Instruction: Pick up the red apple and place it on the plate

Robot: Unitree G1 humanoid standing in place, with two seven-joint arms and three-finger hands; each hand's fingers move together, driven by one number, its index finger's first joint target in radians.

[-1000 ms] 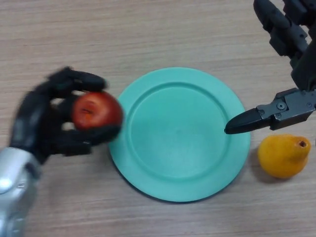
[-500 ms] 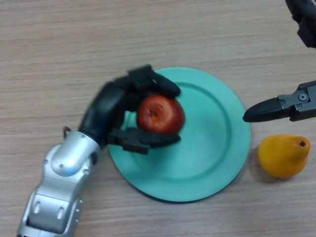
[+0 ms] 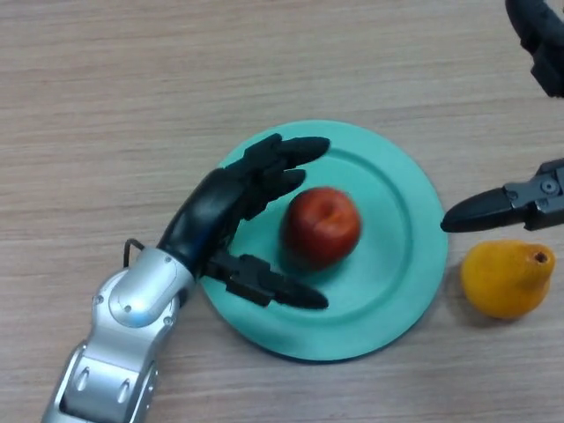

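Resting on the plate [image 3: 397, 189], the apple [image 3: 321, 226] was seen between the spread, straight fingers and thumb of the left hand [image 3: 225, 207], not gripped. The right hand [image 3: 520, 198] was seen to the right of the plate, its fingers not clearly shown.

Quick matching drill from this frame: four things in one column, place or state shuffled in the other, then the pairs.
1. round red apple
2. round teal plate
3. orange pear-shaped fruit
4. black left hand

A. on the wood table, right of the plate
B. open, fingers spread beside the apple
C. resting on the plate
D. carries the apple

Pairs: 1-C, 2-D, 3-A, 4-B
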